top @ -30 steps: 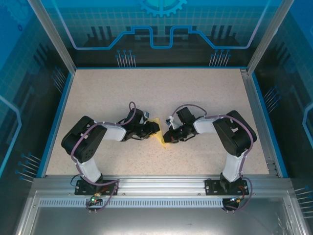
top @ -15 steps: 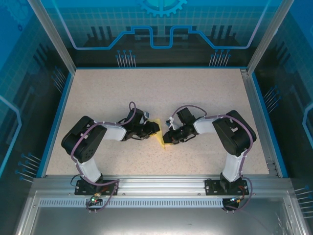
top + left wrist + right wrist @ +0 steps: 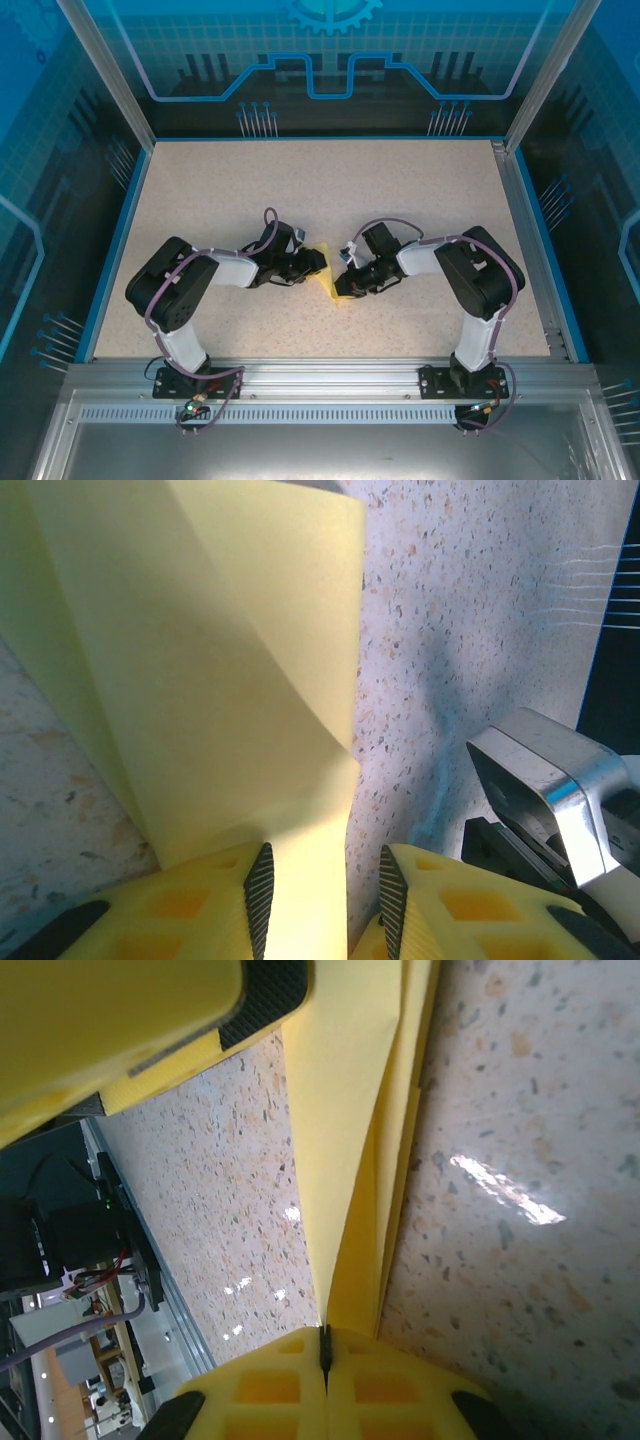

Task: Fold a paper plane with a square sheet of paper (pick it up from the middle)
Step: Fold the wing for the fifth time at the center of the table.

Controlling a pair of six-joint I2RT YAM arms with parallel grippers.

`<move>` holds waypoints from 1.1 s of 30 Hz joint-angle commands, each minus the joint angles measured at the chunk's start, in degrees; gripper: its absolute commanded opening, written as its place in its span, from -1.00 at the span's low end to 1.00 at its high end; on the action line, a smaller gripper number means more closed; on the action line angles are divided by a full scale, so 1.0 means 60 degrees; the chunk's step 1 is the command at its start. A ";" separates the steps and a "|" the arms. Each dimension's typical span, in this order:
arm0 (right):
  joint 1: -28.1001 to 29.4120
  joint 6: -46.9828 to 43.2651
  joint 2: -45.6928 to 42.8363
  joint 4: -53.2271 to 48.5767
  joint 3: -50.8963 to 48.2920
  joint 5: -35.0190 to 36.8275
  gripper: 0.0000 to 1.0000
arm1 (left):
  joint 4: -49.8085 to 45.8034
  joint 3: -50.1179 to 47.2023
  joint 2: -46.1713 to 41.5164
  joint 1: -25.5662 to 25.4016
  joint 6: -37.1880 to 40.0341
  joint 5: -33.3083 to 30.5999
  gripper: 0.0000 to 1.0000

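From above, the thin, partly folded pale-yellow paper sheet [image 3: 331, 286] lies on the speckled beige table [image 3: 420, 190] at mid-table. It sits between the left gripper [image 3: 315, 262] and the right gripper [image 3: 347, 280], which meet over it.

The left wrist camera shows the left gripper [image 3: 322, 885] with its jaws partly apart. A strip of the sheet [image 3: 200, 680] runs between the ribbed pads [image 3: 259, 890], with bare table between the paper's edge and the far pad, so nothing is clamped there.

The right wrist camera shows the right gripper [image 3: 325, 1345] closed tight, pinching the layered edge of the sheet [image 3: 340, 1110] at its fingertips.

The paper looks very light, limp and easily creased or torn. A gentle pinch on a doubled, folded edge probably holds best, while single layers are likely to buckle or slip.
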 commanded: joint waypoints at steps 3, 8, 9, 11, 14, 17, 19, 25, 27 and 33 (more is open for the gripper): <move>0.0295 -0.0865 -0.0146 -0.1456 0.0156 0.0457 -0.87 | -0.0970 -0.0021 0.0182 -0.0052 -0.0093 -0.0208 -0.26; 0.0385 -0.0976 0.0034 -0.1609 0.0138 0.0563 -0.82 | -0.0983 -0.0054 0.0193 -0.0040 -0.0168 -0.0273 -0.26; 0.0418 -0.0967 0.0032 -0.1628 0.0176 0.0500 -0.82 | -0.1003 -0.0029 0.0202 -0.0042 -0.0164 -0.0257 -0.26; 0.0468 -0.0811 -0.0098 -0.1350 0.0065 0.0462 -0.82 | -0.1015 -0.0018 0.0209 -0.0051 -0.0172 -0.0227 -0.26; 0.0526 -0.0994 -0.0124 -0.1894 0.0334 0.0784 -0.79 | -0.1157 0.0044 0.0248 -0.0039 -0.0151 -0.0233 -0.27; 0.0659 -0.1180 -0.0220 -0.2438 0.0472 0.1598 -0.71 | -0.1197 0.0064 0.0294 -0.0047 -0.0164 -0.0212 -0.27; 0.0676 -0.1098 -0.0392 -0.2399 0.0414 0.1623 -0.66 | -0.1327 0.0127 0.0337 -0.0051 -0.0149 -0.0227 -0.28; 0.0706 -0.0805 -0.1213 -0.2358 0.0362 0.1837 -0.57 | -0.1451 0.0175 0.0417 -0.0050 -0.0123 -0.0234 -0.29; 0.0650 -0.0494 -0.1686 -0.2157 0.0214 0.2056 -0.53 | -0.1485 0.0183 0.0411 -0.0049 -0.0085 -0.0227 -0.29; 0.0445 0.0621 -0.2162 -0.0823 -0.0041 0.1509 -0.44 | -0.1517 0.0204 0.0358 -0.0050 0.0012 -0.0201 -0.29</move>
